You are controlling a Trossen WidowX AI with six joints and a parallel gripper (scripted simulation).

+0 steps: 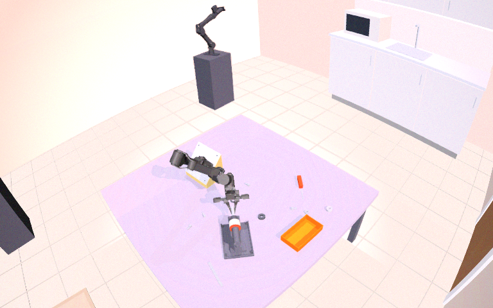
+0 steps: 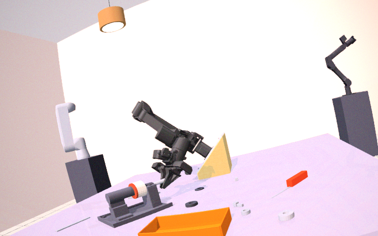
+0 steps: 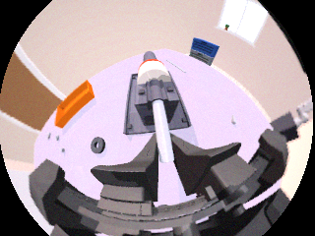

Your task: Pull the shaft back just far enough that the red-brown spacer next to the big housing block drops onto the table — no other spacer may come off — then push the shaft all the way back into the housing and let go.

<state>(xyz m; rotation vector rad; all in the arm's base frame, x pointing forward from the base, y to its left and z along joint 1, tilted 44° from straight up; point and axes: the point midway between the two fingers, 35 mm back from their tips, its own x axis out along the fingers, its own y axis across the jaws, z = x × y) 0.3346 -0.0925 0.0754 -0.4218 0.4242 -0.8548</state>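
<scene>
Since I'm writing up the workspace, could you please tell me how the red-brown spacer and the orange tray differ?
The red-brown spacer is a ring, while the orange tray is a rectangular open box. The spacer is held up off the table beside the housing block; the tray rests on the table. The spacer is much smaller than the tray. Neither is in the gripper.
</scene>
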